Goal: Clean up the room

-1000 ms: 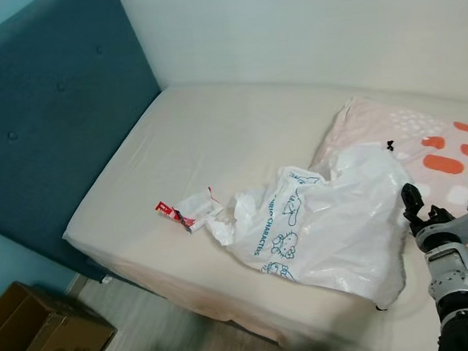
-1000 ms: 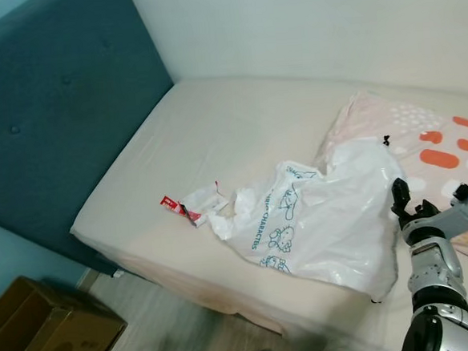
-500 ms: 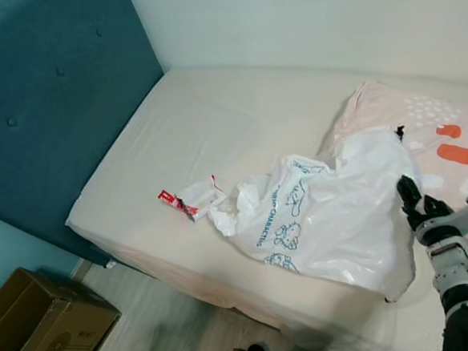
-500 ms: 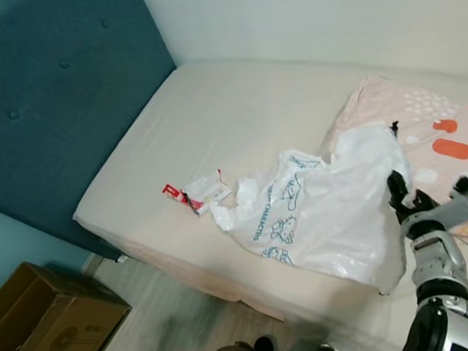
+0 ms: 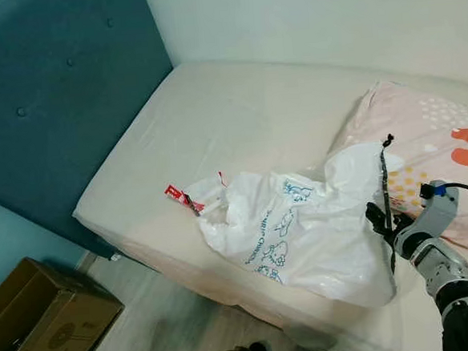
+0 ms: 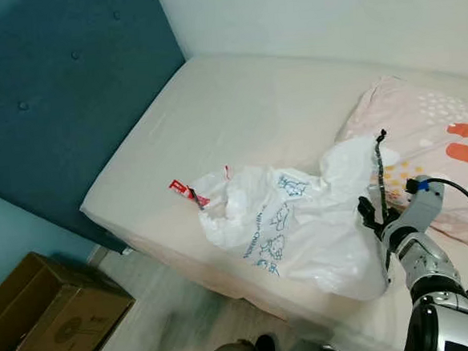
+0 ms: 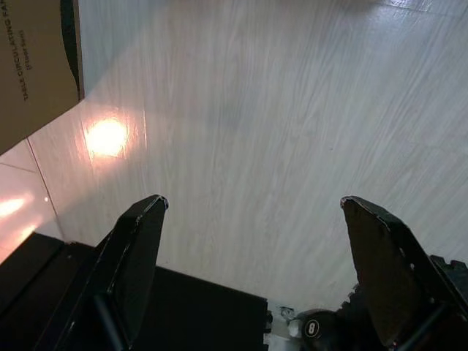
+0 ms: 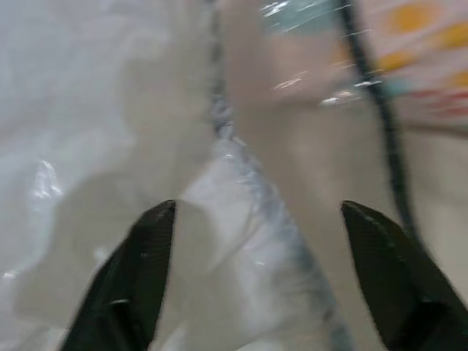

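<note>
Your right claw (image 6: 371,214), fingers spread, presses against the white plastic bag (image 5: 302,231) lying near the bed's (image 5: 239,127) front edge, beside the pink pillow (image 5: 424,130); your left claw (image 7: 252,248) hangs released over the wooden floor (image 7: 256,110), cardboard box (image 5: 43,321) nearby.

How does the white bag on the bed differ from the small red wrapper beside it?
The bag is much bigger than the wrapper. The bag is white with blue cartoon prints; the wrapper is red and white. The right pincer is at the bag's edge; neither pincer is near the wrapper. Both lie crumpled on the bed.
</note>
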You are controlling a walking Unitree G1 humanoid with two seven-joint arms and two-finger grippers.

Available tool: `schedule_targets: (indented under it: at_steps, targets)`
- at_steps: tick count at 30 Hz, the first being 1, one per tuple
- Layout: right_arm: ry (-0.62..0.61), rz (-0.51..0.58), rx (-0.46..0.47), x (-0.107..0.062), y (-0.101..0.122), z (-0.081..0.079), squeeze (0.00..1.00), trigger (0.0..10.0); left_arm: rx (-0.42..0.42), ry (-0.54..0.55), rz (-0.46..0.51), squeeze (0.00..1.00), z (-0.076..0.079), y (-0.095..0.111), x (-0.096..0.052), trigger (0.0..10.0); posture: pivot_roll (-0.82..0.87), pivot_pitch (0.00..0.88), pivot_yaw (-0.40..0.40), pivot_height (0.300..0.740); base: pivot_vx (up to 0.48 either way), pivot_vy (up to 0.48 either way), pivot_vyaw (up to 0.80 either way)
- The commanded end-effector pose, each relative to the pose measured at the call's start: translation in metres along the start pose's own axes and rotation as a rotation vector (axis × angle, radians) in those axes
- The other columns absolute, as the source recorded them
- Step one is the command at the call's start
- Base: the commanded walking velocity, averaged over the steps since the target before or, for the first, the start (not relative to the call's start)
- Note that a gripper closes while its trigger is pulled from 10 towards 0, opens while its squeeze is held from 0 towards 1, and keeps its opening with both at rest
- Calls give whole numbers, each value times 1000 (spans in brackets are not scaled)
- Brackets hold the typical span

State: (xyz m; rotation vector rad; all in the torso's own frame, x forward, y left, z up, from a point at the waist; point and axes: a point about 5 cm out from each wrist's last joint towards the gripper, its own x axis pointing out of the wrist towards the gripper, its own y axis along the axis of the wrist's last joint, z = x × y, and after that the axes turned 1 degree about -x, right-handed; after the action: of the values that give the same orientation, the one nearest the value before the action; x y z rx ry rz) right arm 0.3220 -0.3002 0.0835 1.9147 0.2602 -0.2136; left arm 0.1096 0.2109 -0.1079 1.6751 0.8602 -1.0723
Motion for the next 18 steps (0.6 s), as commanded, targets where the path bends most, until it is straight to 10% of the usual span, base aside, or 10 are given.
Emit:
schedule_targets:
  at_steps: [1,2,3,18]
  targets:
    - [165,-106,-54,1,-20,-14,0,3569,-2,13,-44,0,-3,-14,-2,10000,192,277,158,740,0,0,0]
    - [165,-106,-54,1,-20,-14,0,3569,-2,13,-44,0,-3,-14,-2,10000,192,277,158,740,0,0,0]
    - [286,-140,-88,2,-25,-25,0,0,-8,13,-36,0,-3,-10,-1,10000,178,260,148,740,0,0,0]
    - [633,-181,-89,10,-49,-82,0,0,-59,20,3,0,1,17,3,10000,103,148,90,740,0,0,0]
